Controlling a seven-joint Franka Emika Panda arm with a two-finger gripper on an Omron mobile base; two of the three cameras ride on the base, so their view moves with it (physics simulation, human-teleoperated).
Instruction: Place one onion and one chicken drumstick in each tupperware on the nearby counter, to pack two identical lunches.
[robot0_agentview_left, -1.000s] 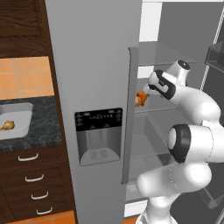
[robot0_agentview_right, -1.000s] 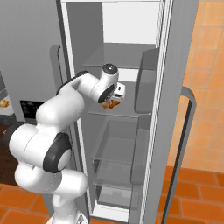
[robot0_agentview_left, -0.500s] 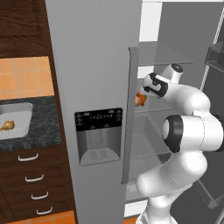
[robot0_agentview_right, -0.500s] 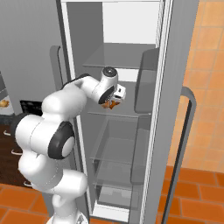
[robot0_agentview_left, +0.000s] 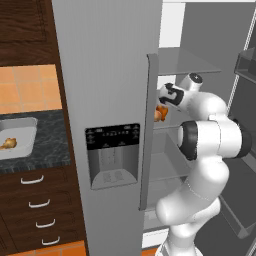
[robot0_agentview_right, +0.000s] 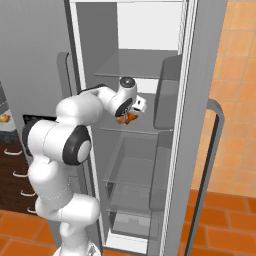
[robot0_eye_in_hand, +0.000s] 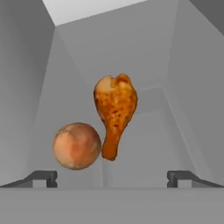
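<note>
My gripper (robot0_eye_in_hand: 111, 177) is open inside the open fridge, its fingertips (robot0_eye_in_hand: 43, 177) spread wide and holding nothing. Just ahead of it a round tan-orange onion (robot0_eye_in_hand: 77, 145) lies on the glass shelf, with a golden-brown chicken drumstick (robot0_eye_in_hand: 114, 113) right beside it, thin end toward me. From the base, the gripper (robot0_agentview_left: 162, 104) hovers just above that food (robot0_agentview_left: 160, 114) at the shelf's front; the drumstick (robot0_agentview_right: 129, 118) also shows under the hand (robot0_agentview_right: 131, 107). On the dark counter (robot0_agentview_left: 50, 142) at the left stands a grey tupperware (robot0_agentview_left: 24, 131) holding another drumstick (robot0_agentview_left: 7, 144).
The shut grey fridge door (robot0_agentview_left: 107, 125) with its dispenser panel stands between the counter and the open compartment. The opened door (robot0_agentview_right: 200, 125) with shelves is on the right. Glass shelves (robot0_agentview_right: 135, 175) lie above and below the hand. Dark drawers (robot0_agentview_left: 37, 200) sit under the counter.
The hand has edged a little closer to the onion and drumstick on the shelf while the elbow folded up and in. The food has not moved.
</note>
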